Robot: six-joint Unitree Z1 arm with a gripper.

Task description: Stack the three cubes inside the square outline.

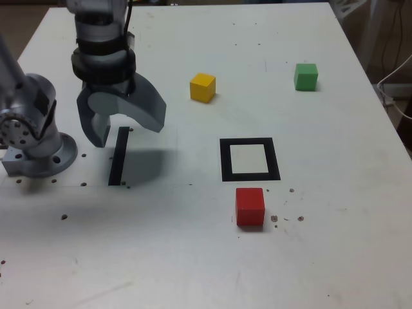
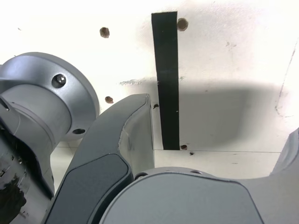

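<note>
The white tabletop [image 1: 193,257] fills nearly the whole exterior view, matte and scuffed, with small dark holes and specks across its lower half.

The grey arm [image 1: 100,38] comes down at the upper left of that frame, beside its round base [image 1: 32,138] at the left edge. The gripper [image 1: 122,132] hangs with its two dark grey jaws spread wide and nothing between them; it hovers over a narrow black strip [image 1: 118,158] of tape. In the wrist view the same strip [image 2: 167,79] runs straight across the white surface, one jaw beside it.

The square outline [image 1: 225,161] lies right of centre in the exterior view: a thick black tape frame around a white middle, with no cube in it.

The three cubes are matte, plain-faced and equal in size. The red cube [image 1: 250,206] sits just below the outline, near its lower edge but apart from it. The yellow cube [image 1: 203,87] stands above and left of the outline, in the upper middle of the frame. The green cube [image 1: 306,76] stands at the upper right, well apart from the others.

No writing or label can be read on anything.
</note>
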